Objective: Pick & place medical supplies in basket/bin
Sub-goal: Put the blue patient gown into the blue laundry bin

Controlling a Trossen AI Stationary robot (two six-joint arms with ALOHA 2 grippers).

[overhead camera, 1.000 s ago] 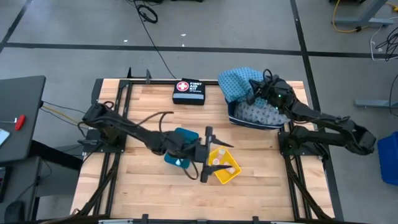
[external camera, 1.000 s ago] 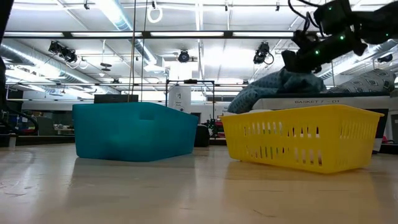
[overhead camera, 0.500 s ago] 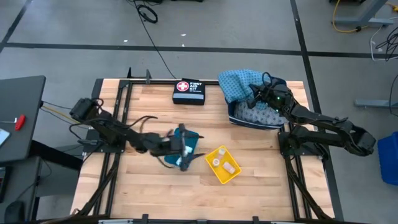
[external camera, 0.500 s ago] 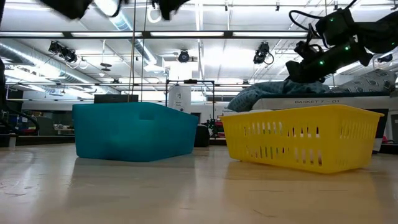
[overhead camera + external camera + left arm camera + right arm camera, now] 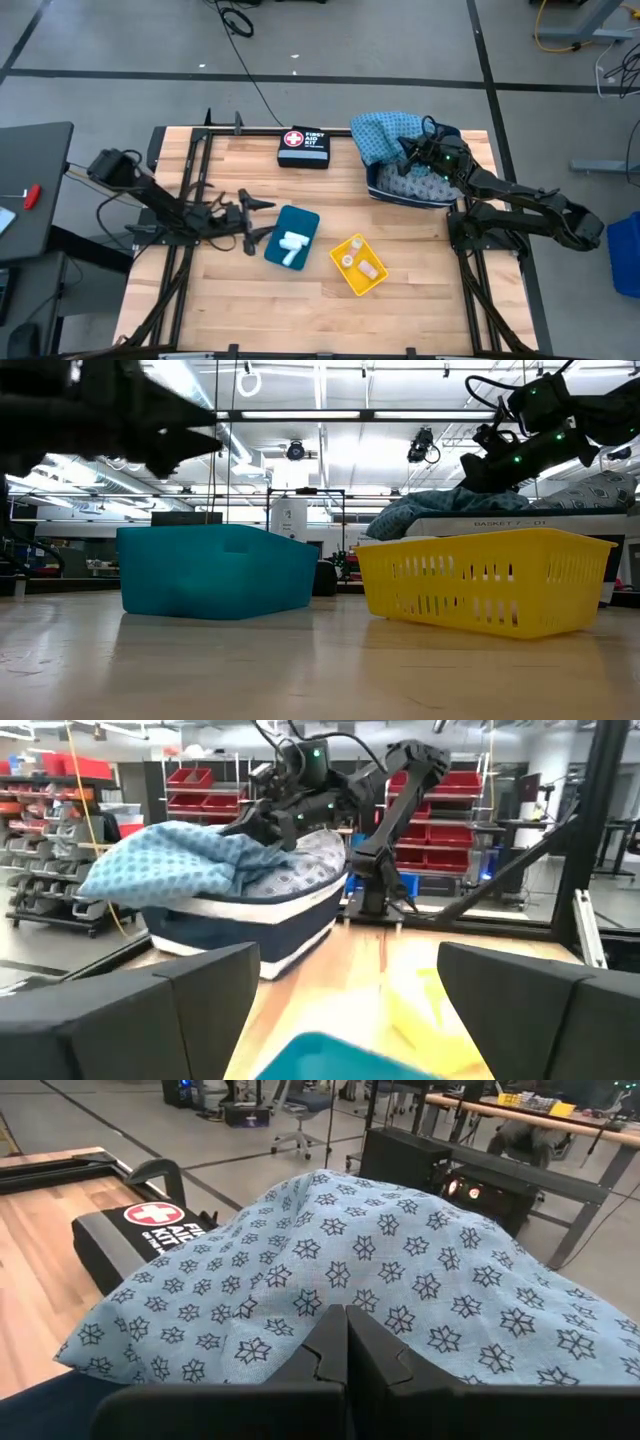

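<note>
My left gripper [image 5: 252, 222] hangs open above the table, just left of the teal bin [image 5: 292, 238], touching nothing. In that bin lie white rolls [image 5: 292, 243]. The yellow basket [image 5: 360, 266] holds tiny pale vials [image 5: 348, 260]. My right gripper [image 5: 410, 150] is shut on a light-blue patterned cloth [image 5: 380, 130]. That cloth drapes over the far left rim of the navy basket [image 5: 415, 198]. A second patterned cloth [image 5: 410, 180] lies inside this basket. In the low view the right gripper [image 5: 490, 455] sits above the cloth heap [image 5: 430, 510]. My right gripper pinches the light-blue cloth at a raised fold near its top [image 5: 345, 1302], between the two shut fingers [image 5: 375, 1350]. The fingers themselves hide how many layers they have. They slant down from the table's right side. The cloth spreads slack over the navy basket's rim.
A black pouch with a red-and-white first aid label [image 5: 303, 147] lies at the table's far edge, left of the navy basket. Bare wood stretches along the near edge and the left part of the table. Frame rails run along both sides.
My left arm has drawn back from above the yellow basket toward the table's left, passing over the teal bin, and now hangs left of it; the white rolls in the bin show again. My right gripper has sunk slightly toward the navy basket, and the cloth's peak has dropped with it.
</note>
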